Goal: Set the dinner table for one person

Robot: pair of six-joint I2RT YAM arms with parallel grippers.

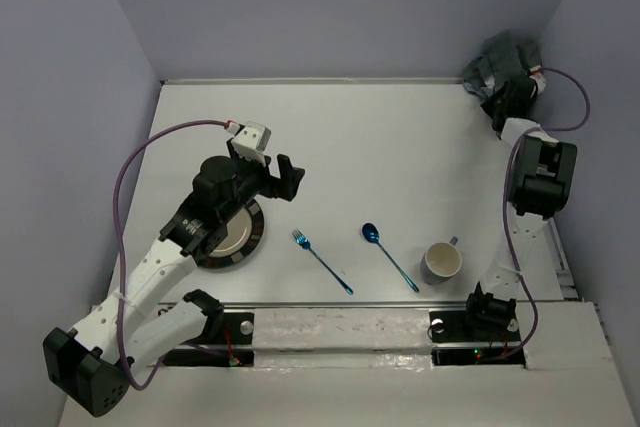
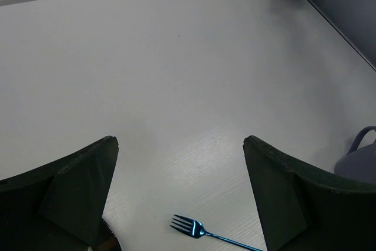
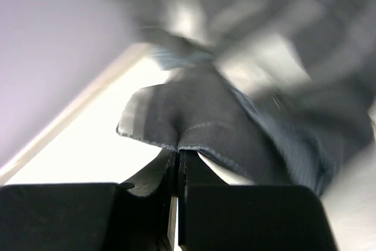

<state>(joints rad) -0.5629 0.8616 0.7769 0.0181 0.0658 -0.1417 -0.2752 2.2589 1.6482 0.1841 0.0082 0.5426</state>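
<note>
The right gripper (image 3: 178, 160) sits closest to its wrist camera, its jaws pressed together on a hem of the cloth (image 3: 235, 121), which is crumpled in the far right corner of the table (image 1: 400, 137). The thin edge is probably chosen because a pinch there lets the cloth be dragged flat instead of lifted in a bunch. The table is the wide white top under everything, running from the arm bases to the far wall. On its near half, from left to right, lie a plate (image 1: 240, 237), a blue fork (image 1: 320, 259), a blue spoon (image 1: 388, 255) and a mug (image 1: 442, 261), all apart from one another and none yet arranged as a setting. The left gripper (image 2: 179, 140) hangs with its jaws wide apart and nothing between them, above the plate's far edge and facing the bare middle. It seems parked there so that it stays out of the cloth's way and is ready for the plate once the cloth is laid.
</note>
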